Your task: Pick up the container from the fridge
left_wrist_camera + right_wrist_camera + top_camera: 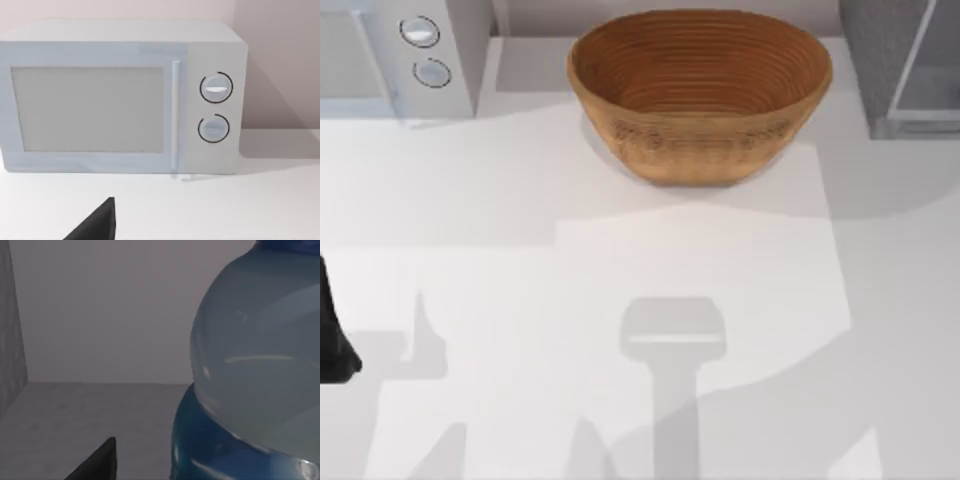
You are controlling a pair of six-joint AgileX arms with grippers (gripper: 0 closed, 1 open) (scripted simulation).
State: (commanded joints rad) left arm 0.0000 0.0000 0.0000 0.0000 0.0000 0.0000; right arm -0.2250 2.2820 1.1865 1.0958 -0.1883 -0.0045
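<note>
Up top on the bench (620, 300): layout, biggest first
Basket (700, 95): brown woven, back centre
Microwave (400, 55): white, two knobs, back left
Fridge (905, 65): dark grey, back right
Container (255, 375): inside the fridge, right up against the right wrist camera
Left gripper (332, 340): left edge, can't tell if clenched
Right gripper (97, 465): near the container, can't tell its state either

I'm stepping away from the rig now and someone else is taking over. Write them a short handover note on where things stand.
Left arm: parked at the table's left edge, its wrist camera facing the white microwave. One dark fingertip of its end effector shows; open or shut is not visible.
Right arm: its wrist camera is right up against the container, a clear bottle with blue parts, standing on a grey floor between grey walls. Grip not confirmed.
Fridge: far right corner of the table. Basket: far centre.
Done: approach to the container.
Left: confirm the grasp, lift the container out.
</note>
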